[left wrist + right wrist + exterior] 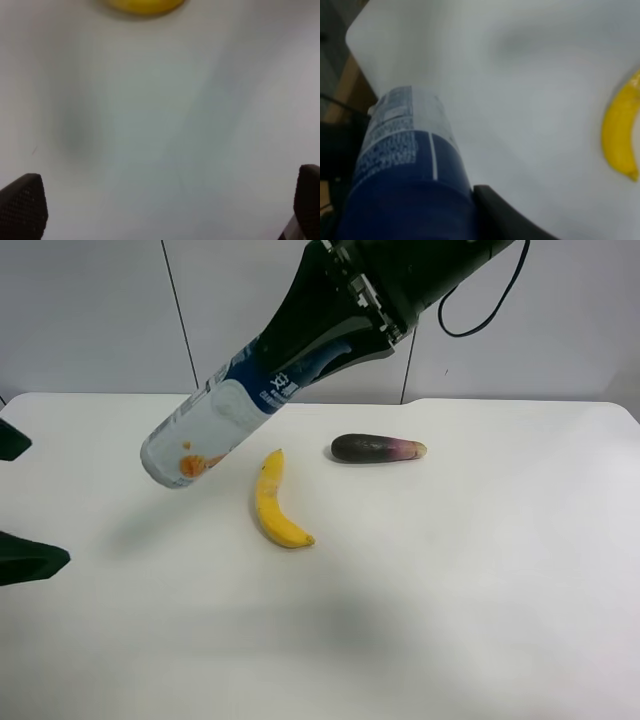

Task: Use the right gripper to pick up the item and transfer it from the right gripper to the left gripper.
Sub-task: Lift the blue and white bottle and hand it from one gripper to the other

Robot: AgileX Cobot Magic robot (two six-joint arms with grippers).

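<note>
Right gripper [325, 335] is in the upper middle of the high view, and it is clamped tight on the blue end of the item [215, 430]. The bottle hangs in the air, tilted. Its white bottom points to the lower left, above the table [480, 620] and just left of the banana [277, 505]. The eggplant [377, 448] lies to the right of the banana's top end.

Left gripper [15, 500] sits at the left edge of the frame. Its fingers are spread wide with nothing in them.

The bottle looks light, hard and smooth, so it may slip or swing. A good place for the left gripper to grab is likely the bare white part near the bottom, away from the other fingers.
</note>
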